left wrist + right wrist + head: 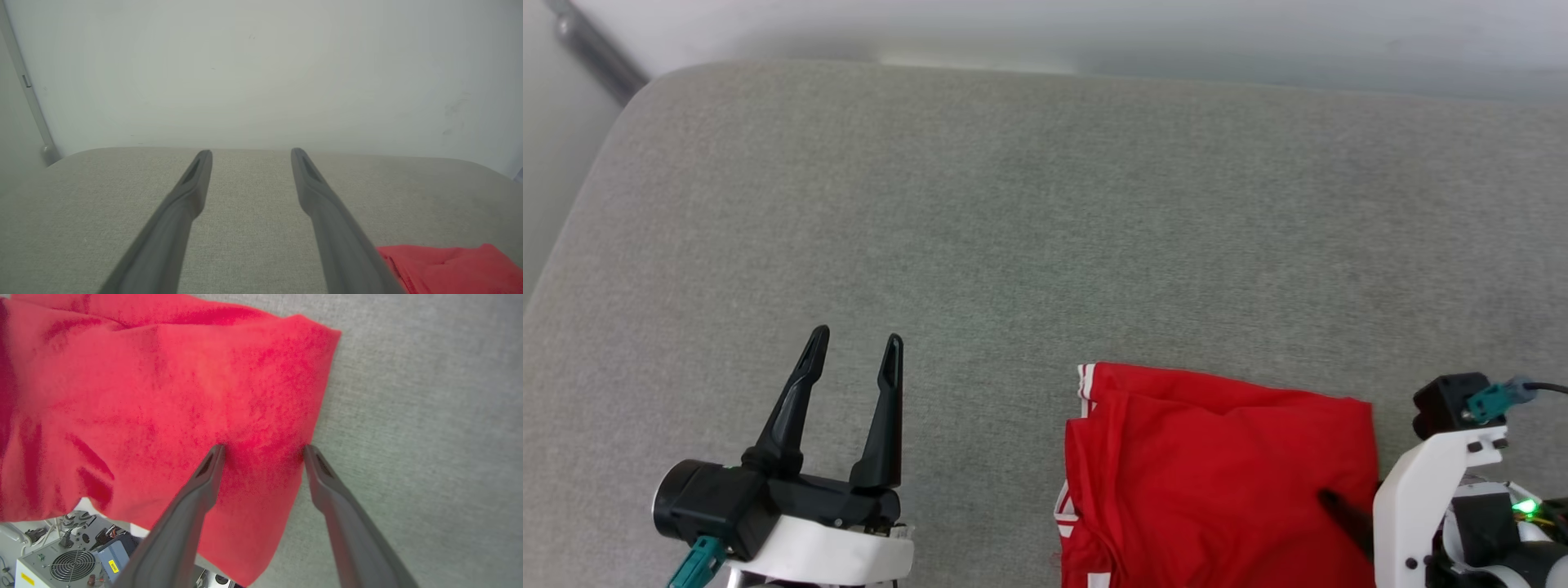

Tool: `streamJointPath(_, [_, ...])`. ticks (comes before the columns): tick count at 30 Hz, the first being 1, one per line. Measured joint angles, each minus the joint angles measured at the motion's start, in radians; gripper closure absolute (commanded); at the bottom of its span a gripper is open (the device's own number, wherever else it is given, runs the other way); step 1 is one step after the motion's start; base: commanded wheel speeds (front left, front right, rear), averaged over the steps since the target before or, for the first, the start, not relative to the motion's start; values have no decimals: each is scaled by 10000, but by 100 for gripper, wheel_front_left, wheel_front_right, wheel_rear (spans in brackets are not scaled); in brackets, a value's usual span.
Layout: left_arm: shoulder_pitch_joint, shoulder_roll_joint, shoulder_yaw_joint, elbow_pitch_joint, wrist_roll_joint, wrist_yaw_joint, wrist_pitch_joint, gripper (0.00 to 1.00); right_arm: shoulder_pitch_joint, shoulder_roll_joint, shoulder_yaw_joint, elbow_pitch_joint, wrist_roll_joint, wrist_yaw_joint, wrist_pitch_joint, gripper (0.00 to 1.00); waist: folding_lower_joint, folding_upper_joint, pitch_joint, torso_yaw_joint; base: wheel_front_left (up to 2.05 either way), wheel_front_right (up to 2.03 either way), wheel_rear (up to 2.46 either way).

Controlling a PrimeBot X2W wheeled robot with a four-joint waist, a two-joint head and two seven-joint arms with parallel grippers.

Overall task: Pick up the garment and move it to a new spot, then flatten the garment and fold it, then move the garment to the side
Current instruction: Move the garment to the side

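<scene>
The red garment [1217,482] lies folded at the front of the grey padded table [1013,220], red-and-white striped trim showing on its left edge; the print is hidden. In the right wrist view the garment [163,396] drapes over the table's front edge. My right gripper [263,451] is open, its two tips above the table, astride the garment's right edge. One of its dark fingers [1343,514] shows over the cloth in the head view. My left gripper [854,347] stands open and empty to the left of the garment, apart from it. The garment's corner [449,265] shows beside the left gripper [250,155].
A pale wall [261,73] rises behind the table's far edge, with a grey pipe [592,49] at the back left corner. Below the table's front edge sits equipment with a round fan grille [61,565]. Bare grey surface spreads behind and to the left of the garment.
</scene>
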State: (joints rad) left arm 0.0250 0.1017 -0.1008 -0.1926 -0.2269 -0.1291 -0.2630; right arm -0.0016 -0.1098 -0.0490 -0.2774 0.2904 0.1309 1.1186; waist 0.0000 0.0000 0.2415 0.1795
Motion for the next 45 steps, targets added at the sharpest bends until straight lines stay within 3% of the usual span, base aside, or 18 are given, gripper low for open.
streamJointPath(12, [-277, -75, -295, 151, -48, 0, 0, 0, -162, 155, 550, 1354, -474, -21, -606, 1, -1, 0, 409, 644, 0, 0, 0])
streamJointPath(13, [-277, -79, -316, 174, -46, 0, 0, 0, -188, 104, 625, 1444, -493, -19, -700, 53, 0, 0, 395, 650, 0, 0, 0])
streamJointPath(14, [-277, -84, -336, 190, -44, 0, 0, 0, -197, 35, 732, 1505, -537, -19, -821, 95, -1, 0, 375, 649, 0, 0, 0])
streamJointPath(15, [-277, -94, -343, 205, -42, 0, 0, 0, -208, -40, 846, 1565, -548, -19, -940, 100, -1, 0, 350, 641, 0, 0, 0])
streamJointPath(20, [-242, -113, -487, 272, -21, 0, 0, 0, -427, -320, 1363, 1852, -819, 4, -1475, 100, 0, 0, 176, 436, 0, 0, 0])
streamJointPath(23, [-186, -148, -577, 255, -38, 0, 0, 0, -686, -823, 1987, 1860, -1225, 12, -1712, 100, 0, 0, 60, 206, 0, 0, 0])
streamJointPath(28, [-128, -115, -1003, 213, 29, 0, 0, 0, -1592, -2548, 3300, 1668, -2142, 2, -1870, 100, 0, 0, -50, -454, 0, 0, 0])
streamJointPath(33, [-542, 48, -1567, 104, 58, 0, 0, 0, -2765, -4242, 4280, 1386, -2176, 4, -1693, 100, 1, 0, 63, -1401, 0, 0, 0])
streamJointPath(37, [-1113, 182, -2054, -56, 117, 0, 0, 0, -3520, -5544, 4447, 1398, -2104, 6, -1728, 100, 0, 0, 393, -2187, 0, 0, 0])
streamJointPath(45, [-2549, 775, -3492, -109, 740, 0, 0, 0, -4271, -6717, 3444, 2111, -2255, 6, -2817, 100, 1, 0, 1826, -3281, 0, 0, 0])
